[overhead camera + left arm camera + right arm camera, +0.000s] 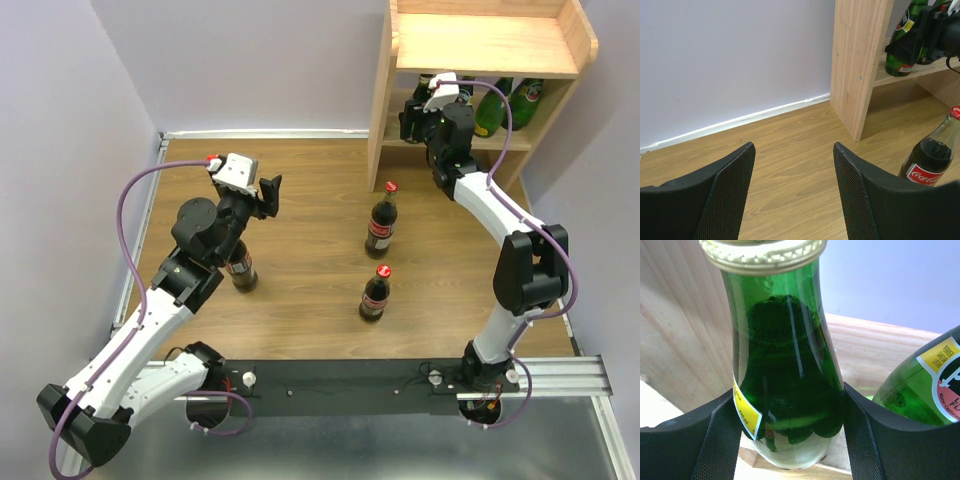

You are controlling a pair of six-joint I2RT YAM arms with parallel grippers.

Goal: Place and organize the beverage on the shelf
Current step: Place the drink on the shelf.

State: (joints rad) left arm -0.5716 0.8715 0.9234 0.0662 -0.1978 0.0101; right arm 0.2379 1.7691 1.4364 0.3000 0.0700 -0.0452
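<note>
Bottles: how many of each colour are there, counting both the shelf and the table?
4 green glass bottles with gold caps, on the light wooden shelf, partly hidden
3 dark cola bottles with red caps, on the brown wooden table
Total: 7

Green btl [785,390] w/ gold cap [762,252]; pale-wood shelf [490,45]

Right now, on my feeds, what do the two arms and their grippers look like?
Both the left arm and right arm have white links with black joint housings. A purple cable loops along each to a white wrist block. The left gripper and right gripper are black, with broad fingers whose inner faces carry fine mesh texture.
</note>
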